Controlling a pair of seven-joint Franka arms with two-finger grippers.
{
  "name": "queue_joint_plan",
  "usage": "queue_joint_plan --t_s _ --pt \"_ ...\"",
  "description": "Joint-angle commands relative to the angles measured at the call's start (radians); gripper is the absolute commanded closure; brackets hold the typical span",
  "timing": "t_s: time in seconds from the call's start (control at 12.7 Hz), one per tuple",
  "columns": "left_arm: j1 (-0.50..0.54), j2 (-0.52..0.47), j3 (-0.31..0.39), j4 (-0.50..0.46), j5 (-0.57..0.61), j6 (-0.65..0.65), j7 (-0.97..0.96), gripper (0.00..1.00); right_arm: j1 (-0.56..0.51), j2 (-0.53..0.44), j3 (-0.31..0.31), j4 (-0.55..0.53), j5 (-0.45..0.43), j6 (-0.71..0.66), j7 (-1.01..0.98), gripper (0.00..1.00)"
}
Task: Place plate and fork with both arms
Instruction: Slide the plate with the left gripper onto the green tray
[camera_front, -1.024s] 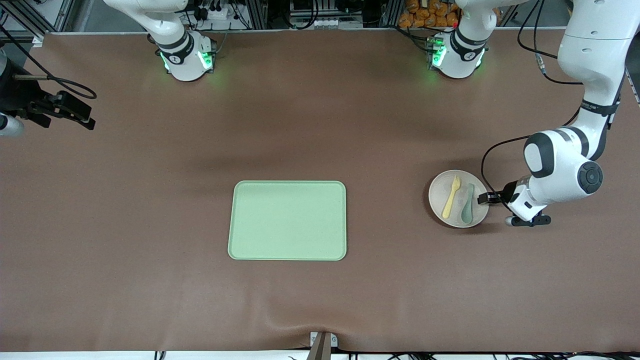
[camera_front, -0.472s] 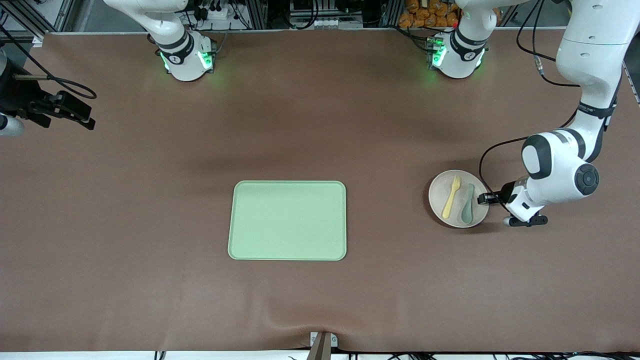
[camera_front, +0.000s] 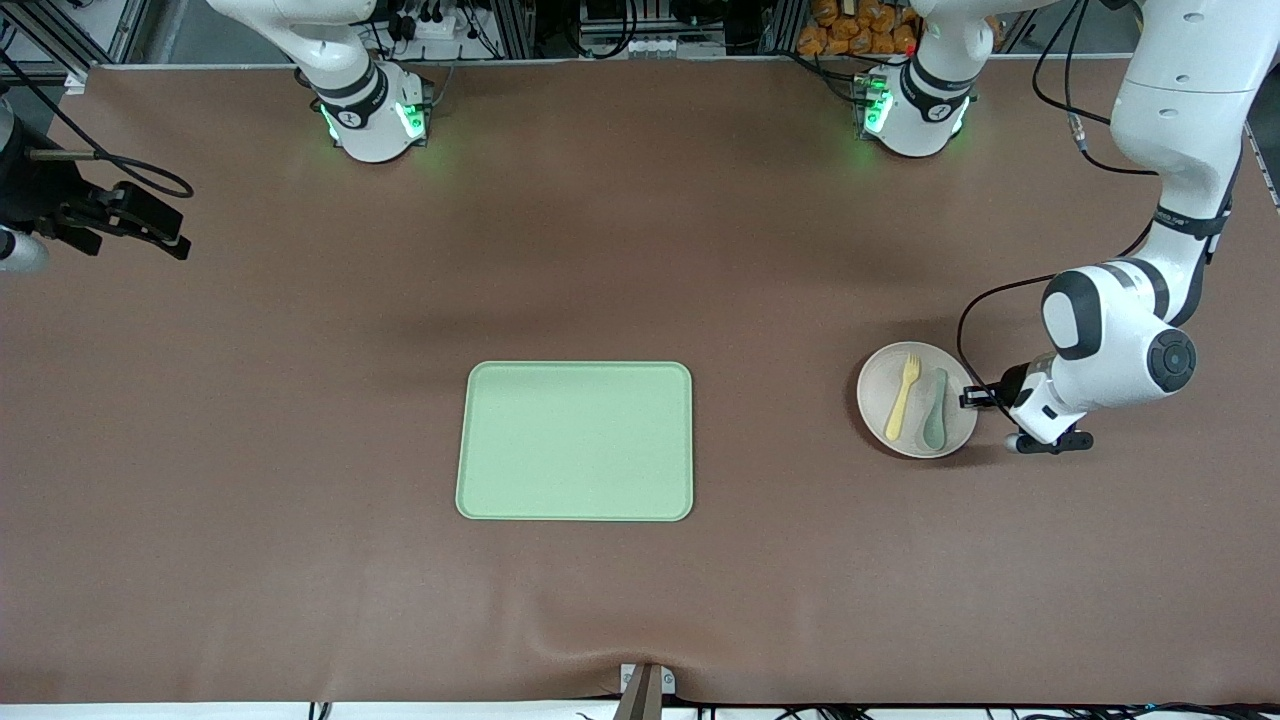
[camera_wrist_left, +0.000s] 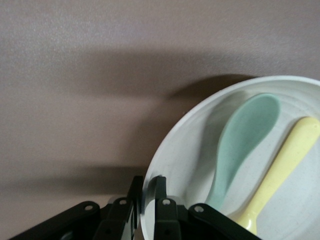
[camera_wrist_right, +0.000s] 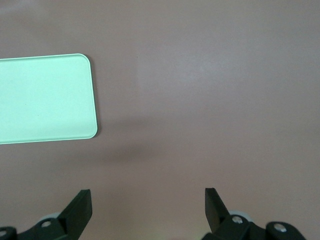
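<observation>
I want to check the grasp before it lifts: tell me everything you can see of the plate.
The plate is round, off-white and matte with a low rim, lying flat on the brown table toward the left arm's end. In it lie a pale-yellow fork and a grey-green spoon, side by side. The left gripper pinches its rim, one finger inside, one outside.

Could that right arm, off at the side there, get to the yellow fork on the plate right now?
Probably not easily: the right gripper waits open at its own table end, while the left gripper pinches the plate rim beside the spoon.

robotics lab: 2 arms (camera_front: 1120, 330) bolted to table (camera_front: 640, 600), alu framing, cables.
</observation>
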Motion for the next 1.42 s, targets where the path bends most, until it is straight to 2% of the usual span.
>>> queue_joint_plan --t_s 0.0,0.24,0.47,0.71,0.87,1.02,1.34 --pt "0.001 0.016 -0.005 0.018 -0.031 0.009 0.025 0.99 -0.001 -0.002 -0.002 0.003 0.009 -0.007 0.003 0.00" --pt "-0.013 0.023 -0.032 0.041 -0.097 0.009 0.025 1.00 -0.001 -0.002 -0.002 0.001 0.009 -0.008 0.003 0.00" --pt "-0.016 0.030 -0.084 0.081 -0.099 -0.002 0.016 1.00 0.001 -0.002 -0.002 0.001 0.009 -0.010 0.003 0.00" --pt "-0.024 0.060 -0.141 0.168 -0.099 -0.007 0.003 1.00 0.004 -0.002 -0.002 0.003 0.009 -0.010 0.003 0.00" --pt "-0.091 0.097 -0.154 0.263 -0.099 -0.048 -0.057 1.00 0.004 -0.002 -0.002 0.003 0.009 -0.010 0.003 0.00" --pt "-0.163 0.138 -0.152 0.361 -0.091 -0.093 -0.211 1.00 0.001 -0.002 -0.002 0.001 0.009 -0.010 0.003 0.00" --pt "-0.283 0.165 -0.151 0.457 -0.091 -0.094 -0.344 1.00 0.001 -0.002 -0.002 0.001 0.009 -0.010 0.003 0.00"
